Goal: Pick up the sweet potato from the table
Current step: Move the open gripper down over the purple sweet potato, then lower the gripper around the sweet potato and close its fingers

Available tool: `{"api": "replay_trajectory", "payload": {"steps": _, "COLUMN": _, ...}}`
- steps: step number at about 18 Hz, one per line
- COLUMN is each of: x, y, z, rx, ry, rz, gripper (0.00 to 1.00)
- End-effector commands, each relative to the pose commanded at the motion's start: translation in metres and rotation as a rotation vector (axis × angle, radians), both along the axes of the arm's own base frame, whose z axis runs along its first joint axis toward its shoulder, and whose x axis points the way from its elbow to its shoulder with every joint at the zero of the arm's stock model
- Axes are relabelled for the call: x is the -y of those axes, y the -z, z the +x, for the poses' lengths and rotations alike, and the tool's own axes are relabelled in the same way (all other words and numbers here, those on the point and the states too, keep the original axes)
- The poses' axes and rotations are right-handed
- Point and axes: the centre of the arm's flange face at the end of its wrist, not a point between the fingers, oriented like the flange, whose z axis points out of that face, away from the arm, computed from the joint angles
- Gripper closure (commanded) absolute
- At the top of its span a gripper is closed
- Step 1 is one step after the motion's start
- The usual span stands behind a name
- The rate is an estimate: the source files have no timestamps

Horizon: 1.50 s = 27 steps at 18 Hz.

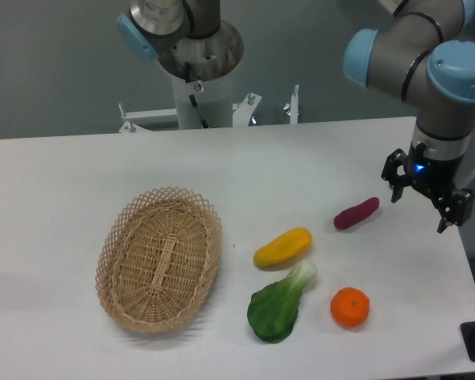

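Note:
The sweet potato (356, 213) is a small dark purple-red tuber lying on the white table (301, 158) at the right, tilted up to the right. My gripper (421, 207) hangs to the right of it, above the table near the right edge. Its two black fingers (393, 184) stand apart, so it is open and empty. It does not touch the sweet potato.
A yellow-orange oblong fruit (283, 247) lies left of and below the sweet potato. A green leafy vegetable (280, 305) and a round orange (350, 307) lie near the front. A woven basket (160, 258) stands at the left. The table's right edge is close to the gripper.

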Motion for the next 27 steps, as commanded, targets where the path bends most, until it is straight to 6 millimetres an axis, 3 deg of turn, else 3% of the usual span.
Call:
{"api": "replay_trajectory", "payload": {"steps": 4, "x": 0.001, "y": 0.005, "z": 0.002, "rx": 0.007, "ry": 0.001, "rz": -0.003, "gripper": 0.00}}
{"api": "replay_trajectory", "payload": {"steps": 7, "x": 0.005, "y": 0.021, "z": 0.006, "rx": 0.032, "ry": 0.002, "rz": -0.017, "gripper": 0.00}}
{"api": "replay_trajectory", "payload": {"steps": 21, "x": 0.024, "y": 0.122, "z": 0.036, "rx": 0.060, "ry": -0.061, "rz": -0.090, "gripper": 0.00}}
{"api": "replay_trajectory", "payload": {"steps": 27, "x": 0.035, "y": 0.148, "z": 0.043, "rx": 0.041, "ry": -0.070, "rz": -0.145, "gripper": 0.00}}
